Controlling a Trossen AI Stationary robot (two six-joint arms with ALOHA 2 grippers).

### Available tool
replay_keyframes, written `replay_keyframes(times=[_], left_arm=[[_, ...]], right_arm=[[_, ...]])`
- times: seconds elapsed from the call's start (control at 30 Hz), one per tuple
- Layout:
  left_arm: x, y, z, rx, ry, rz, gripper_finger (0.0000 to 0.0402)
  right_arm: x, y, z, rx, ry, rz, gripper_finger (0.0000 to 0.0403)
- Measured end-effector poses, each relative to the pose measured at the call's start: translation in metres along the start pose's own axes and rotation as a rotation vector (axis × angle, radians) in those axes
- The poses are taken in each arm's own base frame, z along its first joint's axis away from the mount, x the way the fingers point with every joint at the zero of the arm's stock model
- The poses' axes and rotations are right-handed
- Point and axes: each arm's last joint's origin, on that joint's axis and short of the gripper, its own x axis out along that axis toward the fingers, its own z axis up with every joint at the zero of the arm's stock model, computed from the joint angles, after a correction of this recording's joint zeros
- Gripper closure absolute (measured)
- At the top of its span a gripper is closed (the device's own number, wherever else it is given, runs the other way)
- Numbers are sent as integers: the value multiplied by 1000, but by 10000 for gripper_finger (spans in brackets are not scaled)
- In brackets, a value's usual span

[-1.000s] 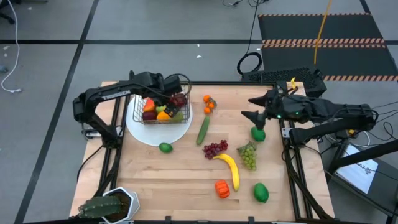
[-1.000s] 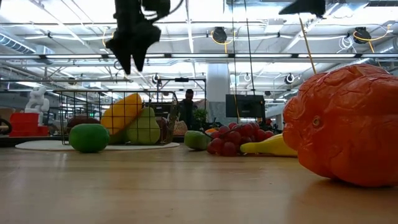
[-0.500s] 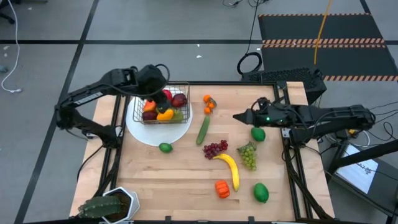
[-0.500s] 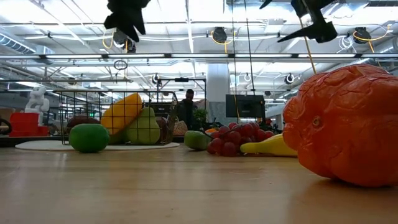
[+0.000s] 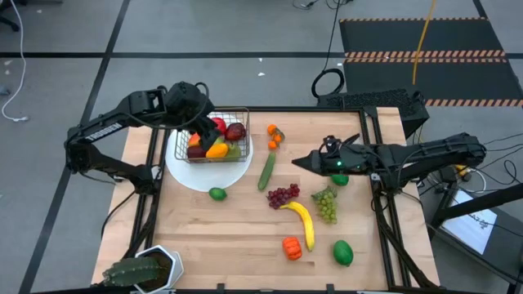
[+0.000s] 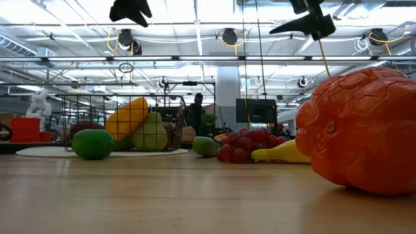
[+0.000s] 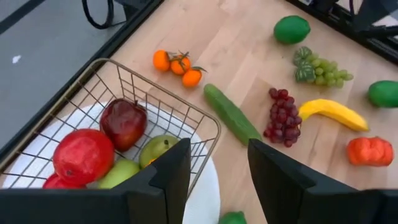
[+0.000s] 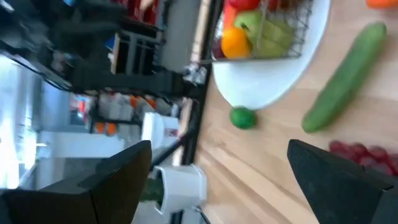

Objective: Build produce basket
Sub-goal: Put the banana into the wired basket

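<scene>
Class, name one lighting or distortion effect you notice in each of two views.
Low view: the left gripper is a silhouette against bright ceiling lights, and the orange pepper looms huge. High view: even light on the wooden table, no glare.

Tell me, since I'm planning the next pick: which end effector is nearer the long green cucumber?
Right. The right end effector hovers just beside the long green cucumber; the left end effector is over the wire basket, farther off.

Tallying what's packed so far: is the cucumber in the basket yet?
No. The cucumber lies on the bare table, beside the white plate that carries the basket.
</scene>
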Motion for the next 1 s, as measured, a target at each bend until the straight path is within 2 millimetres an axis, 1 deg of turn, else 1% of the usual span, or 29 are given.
replay_keyframes(times=[0.1, 0.2, 0.27, 0.37, 0.53, 0.83, 1.0], left_arm=[[0, 0, 0, 13, 1, 0, 243], [0, 0, 0, -2, -1, 0, 243], [0, 0, 1, -17, -3, 0, 243], [0, 0, 1, -19, -4, 0, 243], [1, 0, 1, -11, -2, 0, 243], [1, 0, 1, 5, 0, 1, 243], [1, 0, 0, 2, 10, 1, 243]], right_arm=[[5, -1, -7, -18, 61, -58, 46], [12, -9, -16, -3, 173, -132, 57], [15, -15, -25, -10, 267, -195, 62], [18, -26, -39, 49, 393, -321, 63], [24, -39, -64, 109, 537, -461, 64], [32, -56, -112, 158, 606, -614, 64], [36, -67, -129, 165, 570, -683, 64]])
